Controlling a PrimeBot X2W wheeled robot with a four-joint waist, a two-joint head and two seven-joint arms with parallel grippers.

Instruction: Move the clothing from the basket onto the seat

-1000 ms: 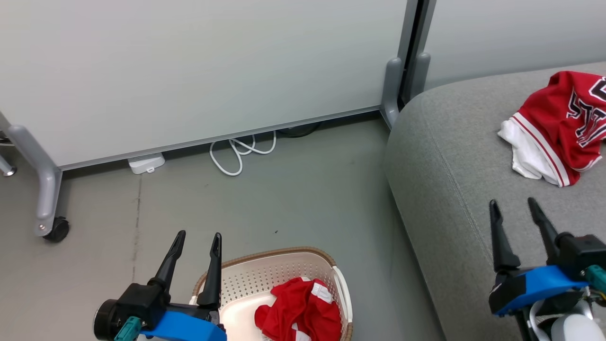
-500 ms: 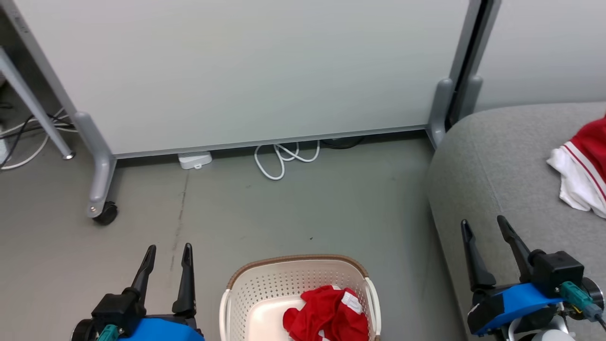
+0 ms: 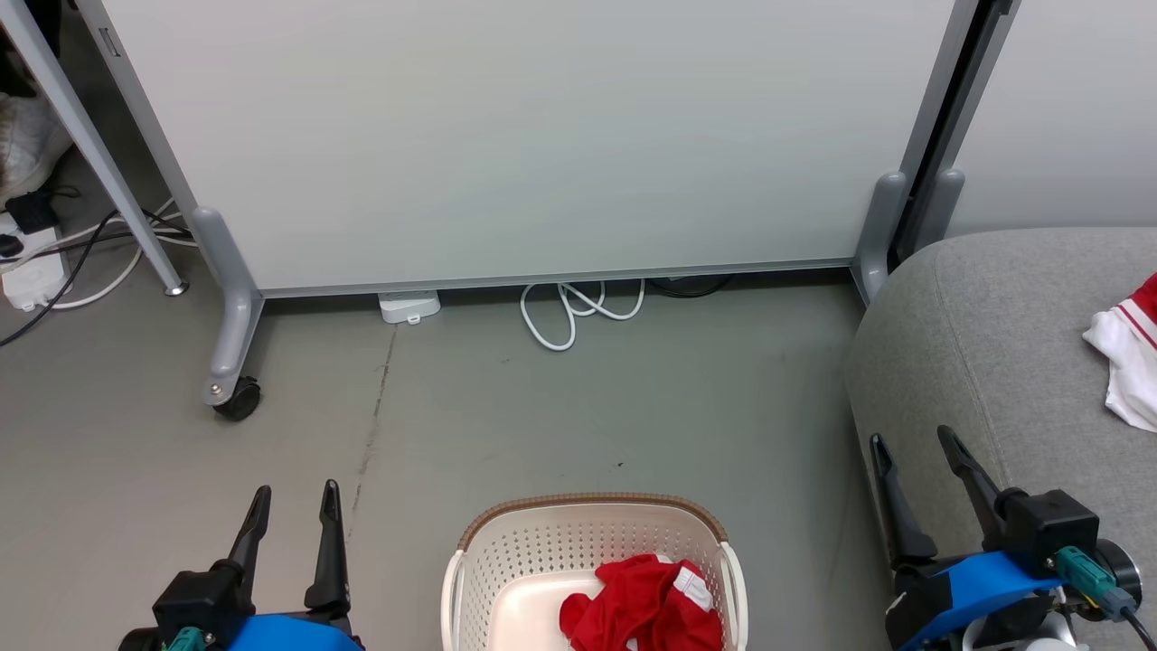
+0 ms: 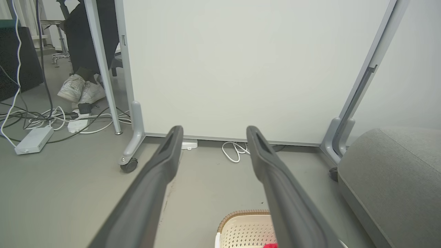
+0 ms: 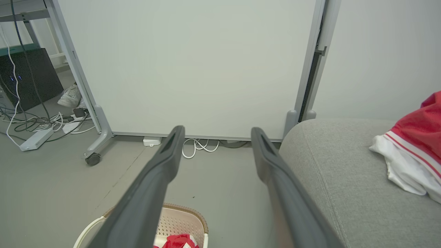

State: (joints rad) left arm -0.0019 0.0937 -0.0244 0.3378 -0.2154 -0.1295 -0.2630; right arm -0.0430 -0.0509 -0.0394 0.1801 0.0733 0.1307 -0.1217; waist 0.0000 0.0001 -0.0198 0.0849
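While both claws gape empty, left claw (image 3: 297, 489) over the floor (image 3: 542, 416), right claw (image 3: 909, 437) by the sofa (image 3: 976, 344) corner | red garment (image 3: 642, 610) bunched against the right wall of the laundry basket (image 3: 587, 500), second garment (image 3: 1125, 362) on the sofa | risk: a shallow pinch could snag the perforated wall, or let cloth trail onto the floor.

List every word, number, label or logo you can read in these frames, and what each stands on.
None can be read.
Red garment on the sofa: red cloth and white trim in view, no print.
Red cloth in the basket: a white patch, no letters visible.
White box by the wall: no legible marking.
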